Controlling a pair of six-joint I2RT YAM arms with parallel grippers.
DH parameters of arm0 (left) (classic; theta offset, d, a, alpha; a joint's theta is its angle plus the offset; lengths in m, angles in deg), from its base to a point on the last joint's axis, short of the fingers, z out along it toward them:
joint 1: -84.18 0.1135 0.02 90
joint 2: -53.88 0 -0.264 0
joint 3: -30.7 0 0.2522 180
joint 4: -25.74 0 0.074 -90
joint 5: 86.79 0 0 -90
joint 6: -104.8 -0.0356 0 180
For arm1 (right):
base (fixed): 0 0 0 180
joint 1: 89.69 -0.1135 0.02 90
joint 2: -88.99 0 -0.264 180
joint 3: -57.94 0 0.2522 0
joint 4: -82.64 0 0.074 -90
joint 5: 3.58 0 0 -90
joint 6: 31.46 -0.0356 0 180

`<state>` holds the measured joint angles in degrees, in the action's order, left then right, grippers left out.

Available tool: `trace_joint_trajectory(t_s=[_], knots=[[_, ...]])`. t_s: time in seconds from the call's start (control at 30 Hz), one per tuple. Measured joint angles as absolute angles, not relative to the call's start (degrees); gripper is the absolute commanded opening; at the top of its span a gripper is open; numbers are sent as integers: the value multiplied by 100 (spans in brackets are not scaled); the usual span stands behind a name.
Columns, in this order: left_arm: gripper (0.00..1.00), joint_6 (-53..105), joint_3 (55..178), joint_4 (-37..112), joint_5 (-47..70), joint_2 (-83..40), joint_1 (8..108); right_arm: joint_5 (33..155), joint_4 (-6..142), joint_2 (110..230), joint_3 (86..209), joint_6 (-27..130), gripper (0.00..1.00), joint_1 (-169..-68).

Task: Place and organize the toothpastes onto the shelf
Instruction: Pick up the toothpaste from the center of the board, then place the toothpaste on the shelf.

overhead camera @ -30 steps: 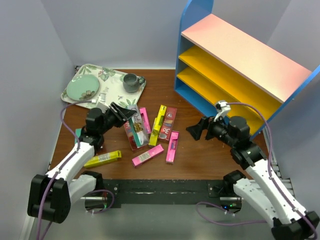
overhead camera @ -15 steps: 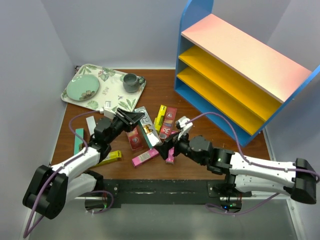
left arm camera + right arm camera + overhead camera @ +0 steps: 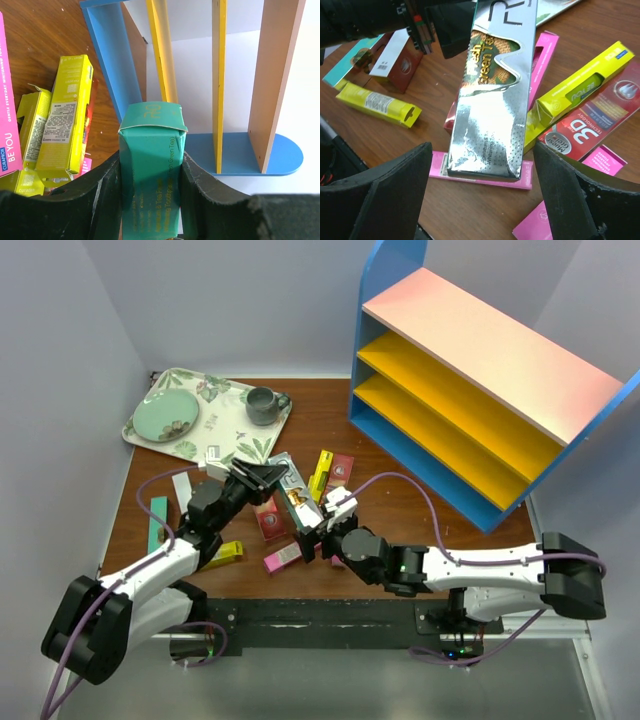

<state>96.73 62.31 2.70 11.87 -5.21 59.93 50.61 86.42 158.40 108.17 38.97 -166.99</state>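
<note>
My left gripper (image 3: pixel 262 478) is shut on a teal toothpaste carton with a silver face (image 3: pixel 293 495) and holds it tilted above the pile. In the left wrist view the carton (image 3: pixel 150 190) is clamped in the left gripper (image 3: pixel 151 157). My right gripper (image 3: pixel 318 532) is open, its jaws on either side of the carton's free end (image 3: pixel 492 100), apart from it. The right gripper (image 3: pixel 482 165) hovers over a pink carton (image 3: pixel 480 176). Yellow (image 3: pixel 320 472), dark red (image 3: pixel 341 471), pink (image 3: pixel 283 557) and teal (image 3: pixel 157 523) cartons lie on the table. The shelf (image 3: pixel 480 370) stands at the back right.
A floral tray (image 3: pixel 230 420) with a green plate (image 3: pixel 165 415) and a grey mug (image 3: pixel 262 405) sits at the back left. A yellow carton (image 3: pixel 222 555) and a white one (image 3: pixel 183 487) lie by the left arm. Grey walls close both sides.
My right arm swung left from beside the shelf to the pile, its open jaws now round the carton's end. My left gripper raised the teal carton and turned it toward the right arm.
</note>
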Motion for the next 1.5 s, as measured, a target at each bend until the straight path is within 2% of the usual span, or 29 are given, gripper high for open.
trace_joint_trajectory(t_s=[0.27, 0.43, 0.47, 0.53, 0.57, 0.63, 0.67, 0.8, 1.07, 1.3, 1.5], knots=[[8, 9778, 6137, 126, 1172, -534, 5895, 4794, 8876, 16117, 10942, 3999, 62, -16732], [14, 9786, 6135, 65, 1154, -534, 5864, 4663, 8895, 16179, 10953, 4006, 39, -16732], [25, 9795, 6133, 47, 1146, -534, 5864, 4622, 8895, 16179, 10955, 3995, 37, -16730], [40, 9793, 6133, 25, 1146, -534, 5862, 4598, 8882, 16176, 10957, 3980, 29, -16732], [53, 9780, 6133, 25, 1146, -534, 5858, 4580, 8871, 16170, 10957, 3967, 25, -16734], [66, 9767, 6133, 39, 1144, -532, 5853, 4576, 8804, 16133, 10957, 3943, 22, -16736], [77, 9734, 6133, 58, 1148, -523, 5853, 4576, 8723, 16091, 10957, 3908, 19, -16738], [98, 9434, 6211, 379, 1113, -409, 5849, 4556, 8178, 15825, 10957, 3750, 14, -16743], [100, 7793, 7366, 2467, 293, 69, 5849, 4034, 6747, 14806, 10786, 2939, 8, -16743], [100, 5682, 8974, 4423, -1079, 448, 5849, 3140, 4528, 14590, 10695, 1379, 6, -16688], [100, 4263, 9606, 5234, -1816, 642, 5849, 2956, 3481, 14725, 10625, 321, 3, -15753]])
